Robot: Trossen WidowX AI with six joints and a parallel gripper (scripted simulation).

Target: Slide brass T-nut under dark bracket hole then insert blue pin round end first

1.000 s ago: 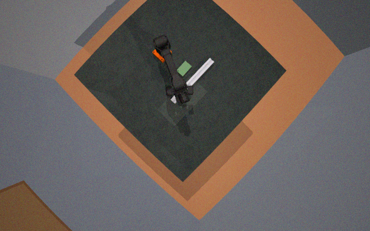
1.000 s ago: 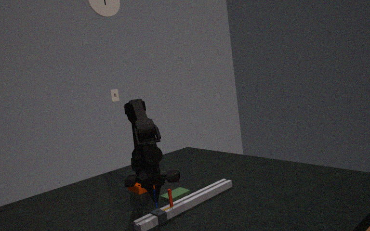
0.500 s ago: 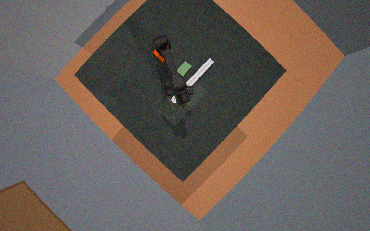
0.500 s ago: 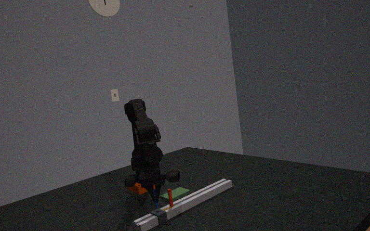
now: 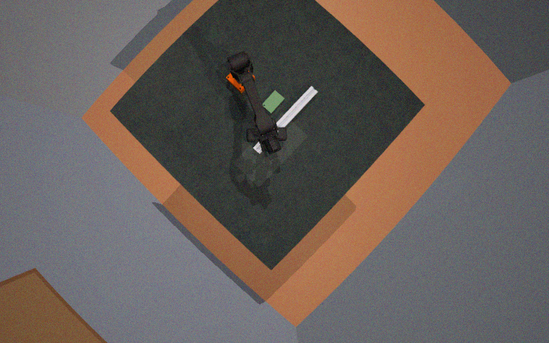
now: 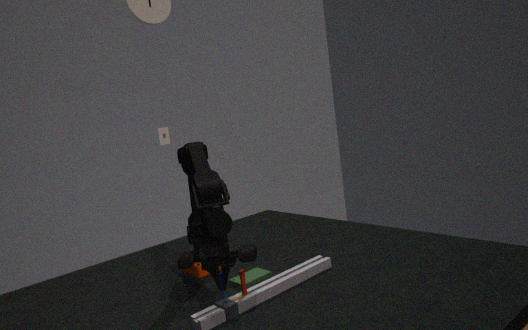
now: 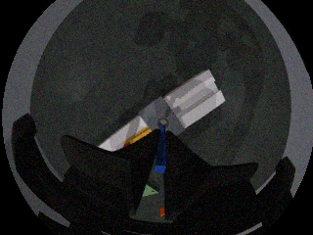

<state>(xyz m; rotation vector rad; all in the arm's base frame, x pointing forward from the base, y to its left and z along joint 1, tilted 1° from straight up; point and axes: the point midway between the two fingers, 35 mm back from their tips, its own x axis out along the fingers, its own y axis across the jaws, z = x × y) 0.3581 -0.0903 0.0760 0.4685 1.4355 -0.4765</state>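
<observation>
Pinching the blue pin [image 6: 221,282] [image 7: 160,152], my hand [image 6: 223,288] [image 7: 162,134] is nearly closed, its fingertips just above the dark bracket [image 6: 232,309] [image 7: 153,111], my landmark for the rest. The pin stands close to upright, its lower end at the bracket's hole. I judge it light and stiff, smooth enough to slip or swivel if pushed off line; gripping it around the shaft, with the wide end up, should leave the round end free to go down. I expect it to survive a firm push, though it may jam on the rim of the hole if tilted.

Right beside the bracket, brass shows in the slot of the aluminum rail [image 5: 297,106] [image 6: 287,282] [image 7: 200,100], and the orange handle [image 6: 243,282] sticks up from there. That T-nut seems heavier and hard; its handle is the part to take hold of, should it need a nudge. The rail runs through under the bracket and out both ways.

Farther off, behind the rail from the bracket, the green tray [image 5: 273,101] [image 6: 251,276] [image 7: 150,191] sits on the tabletop [image 5: 332,140] [image 6: 381,269] [image 7: 88,73].

I count one pin, one handled nut, one bracket, one rail, one tray.
</observation>
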